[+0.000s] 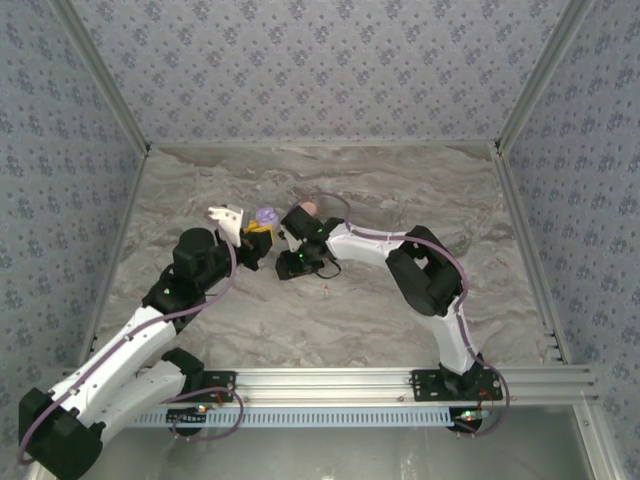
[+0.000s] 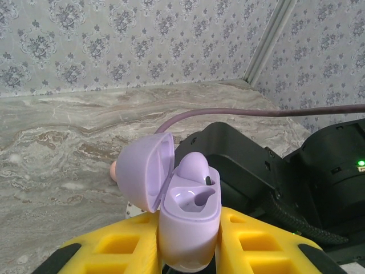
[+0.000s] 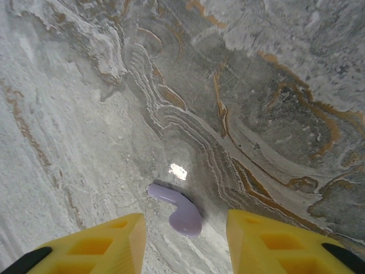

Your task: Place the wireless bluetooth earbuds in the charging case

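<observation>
Lilac charging case [image 2: 188,220] pinched upright in left gripper [image 2: 188,231], yellow fingers [image 2: 122,245] pressed onto both flanks, lid [image 2: 149,171] hinged open to one side. One lilac earbud [image 2: 195,168] already seated in far well; near well [image 2: 185,200] empty. Second lilac earbud [image 3: 183,216] flat on marble table [image 3: 274,85], stem angled up-left in right wrist view, sitting between right gripper [image 3: 183,228] fingers, which are spread wide and touching nothing. Reads as roughly half done for the lilac pair: left to do = grasp loose bud, carry across, drop into empty well. Both arms close together mid-table in top view, so short transfer. Tiny white speck [image 3: 178,171] just beyond bud, ignoring. Hard to call: pale pink object [image 2: 117,170] peeking from behind lid, down on the table. Possibly a pink earbud, but mostly occluded, so not committing. Bottom of case and finger contact just inside frame edge in left wrist view. Right fingertips cropped at bottom, so height above table unclear. Top view too coarse to check seating of first bud.
</observation>
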